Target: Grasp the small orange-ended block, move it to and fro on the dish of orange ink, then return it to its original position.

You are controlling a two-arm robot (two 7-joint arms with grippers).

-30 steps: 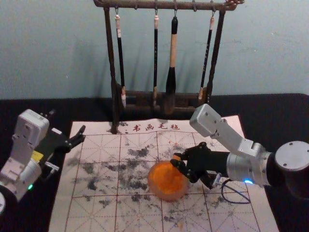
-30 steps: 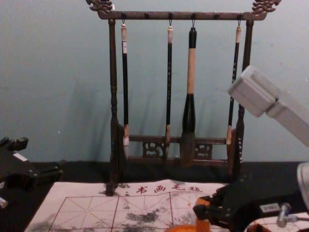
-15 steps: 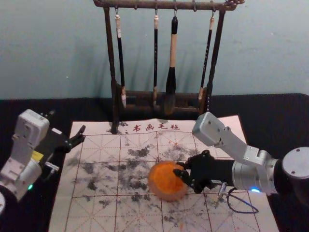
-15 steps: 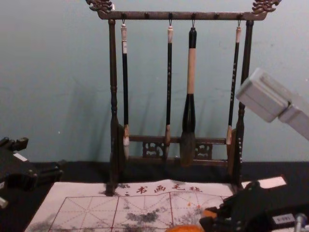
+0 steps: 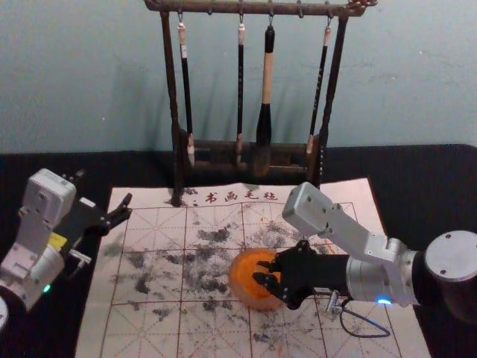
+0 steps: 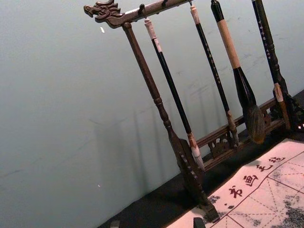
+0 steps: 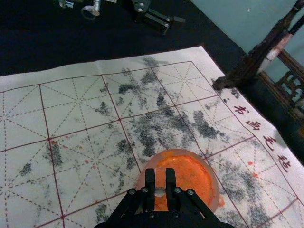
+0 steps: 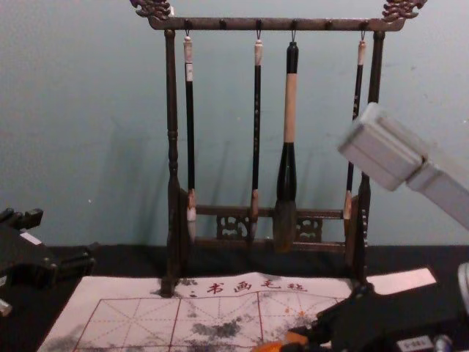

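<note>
Parked at the left, my left gripper [image 5: 121, 212] is open; in the left wrist view the left gripper [image 6: 156, 223] has its fingertips wide apart. The dish of orange ink [image 5: 251, 289] stands on the mat, with my right gripper [image 5: 265, 274] reaching over its right part. In the right wrist view the right gripper [image 7: 160, 181] is shut on the small orange-ended block [image 7: 160, 177], which is over the ink dish [image 7: 189, 174]. The chest view shows the block [image 8: 296, 338] low at the fingertips beside the orange ink. Whether its lower end touches the ink, I cannot tell.
The ink-stained calligraphy mat [image 5: 153, 257] lies under the dish. Behind it stands a dark wooden rack [image 5: 177, 112] with several hanging brushes, including a thick one [image 5: 265, 112]. A wall is behind the rack.
My right gripper first shifted right with the block, then came back left and nearer the body over the dish. The block sits about as high as a second ago. The left arm has stayed still.
</note>
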